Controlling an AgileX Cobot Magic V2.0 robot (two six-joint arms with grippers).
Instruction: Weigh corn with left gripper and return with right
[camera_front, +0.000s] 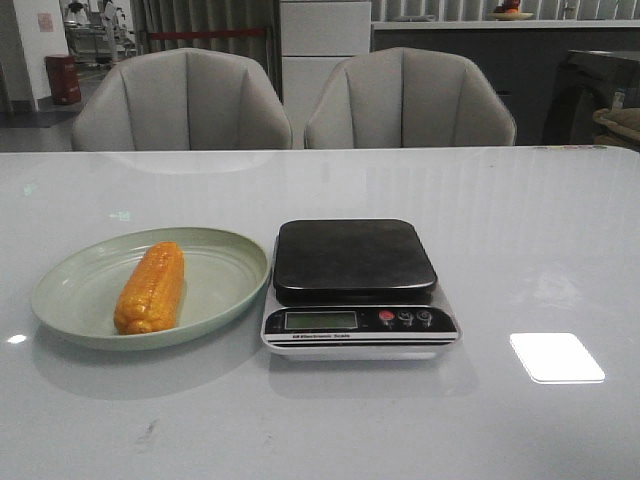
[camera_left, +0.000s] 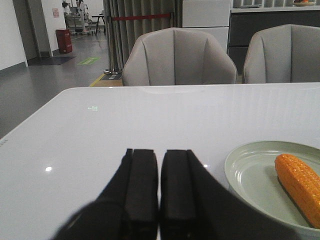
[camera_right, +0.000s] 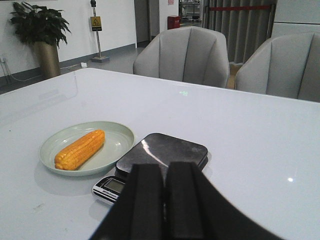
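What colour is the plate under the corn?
Pale green plate, holding the orange-yellow corn; clearest in the front view.

On the table (camera_front: 540, 220), the plate (camera_front: 225, 250) sits left of the kitchen scale (camera_front: 357, 288), the two just beside each other. The corn (camera_front: 152, 287) lies in the plate, lengthwise front to back, about in its middle. Two chairs (camera_front: 182, 100) stand side by side behind the table's far edge.

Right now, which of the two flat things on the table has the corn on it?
The pale green plate, left of the kitchen scale, holds the corn. The scale's dark platform is bare.
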